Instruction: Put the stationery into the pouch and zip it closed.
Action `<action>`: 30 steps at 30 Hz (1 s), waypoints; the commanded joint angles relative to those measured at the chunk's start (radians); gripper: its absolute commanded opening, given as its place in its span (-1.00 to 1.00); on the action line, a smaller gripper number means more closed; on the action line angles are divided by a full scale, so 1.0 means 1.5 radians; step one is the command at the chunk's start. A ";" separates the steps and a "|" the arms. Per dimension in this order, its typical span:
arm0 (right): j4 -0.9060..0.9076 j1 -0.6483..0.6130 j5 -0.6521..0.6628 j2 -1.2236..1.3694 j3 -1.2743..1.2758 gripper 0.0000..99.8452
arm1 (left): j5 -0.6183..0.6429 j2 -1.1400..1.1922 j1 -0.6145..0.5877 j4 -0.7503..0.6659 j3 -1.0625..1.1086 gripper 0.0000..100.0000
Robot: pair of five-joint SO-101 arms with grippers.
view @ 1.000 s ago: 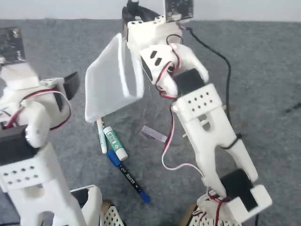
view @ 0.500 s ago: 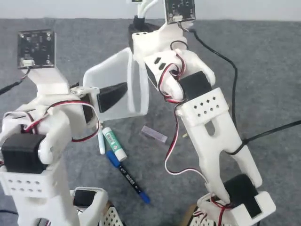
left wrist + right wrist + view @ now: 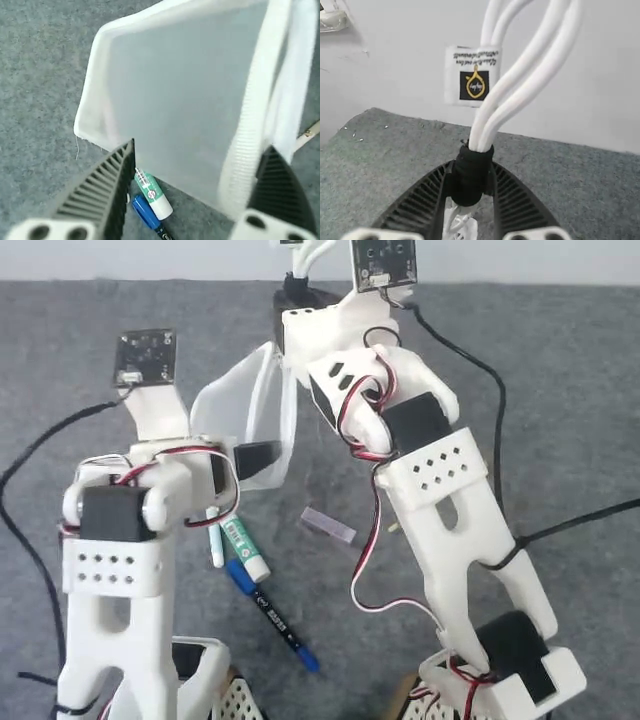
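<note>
Two arms flank a translucent white pouch [image 3: 250, 410], which hangs tilted above the grey felt table [image 3: 560, 390]; the right gripper [image 3: 470, 169] has its jaws closed tight on a black collar [image 3: 468, 182] from which white cords [image 3: 520, 75] rise, and in the high view that collar sits at the pouch's upper end, beside the right arm's wrist; a small white tag [image 3: 472, 75] with a yellow emblem shows just beside the cords, against a pale wall.

The left gripper [image 3: 200, 147] is level with the pouch's lower part, jaws spread wide and gripping nothing; the pouch's flat face lies beyond the gap between its ribbed black fingers [image 3: 107, 190]; a ribbed white zipper band [image 3: 252, 130] runs down the pouch's edge near the other finger, and the mouth looks slightly parted there, though the angle is poor.

All the stationery lies on the felt, outside the pouch and just below its lower corner; a white pen [image 3: 215, 540] and a green-and-white marker [image 3: 245, 548] lie side by side, touching; a blue-capped black pen [image 3: 275, 618] lies beyond them with its cap against the marker's end; a small pale strip [image 3: 328, 524] lies apart, nearer the right arm.
</note>
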 commanded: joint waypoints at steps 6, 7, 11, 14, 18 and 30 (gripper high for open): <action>0.054 0.007 0.004 -0.059 -0.043 -0.99 | -0.071 -0.015 -0.011 -0.018 0.022 -0.59; 0.059 0.007 0.004 -0.062 -0.043 -0.99 | -0.087 -0.015 -0.011 -0.018 0.022 -0.66; 0.085 -0.013 0.004 -0.085 -0.043 -0.99 | -0.157 -0.016 -0.012 -0.038 0.014 -0.85; 0.139 -0.035 0.004 -0.108 -0.043 -0.99 | -0.209 -0.016 -0.049 -0.068 0.009 -0.91; 0.200 -0.047 0.004 -0.132 -0.043 -0.99 | -0.261 -0.016 -0.113 -0.103 -0.005 -0.97; 0.345 -0.078 0.004 -0.142 -0.009 -0.99 | -0.270 -0.015 -0.144 -0.117 -0.002 -0.91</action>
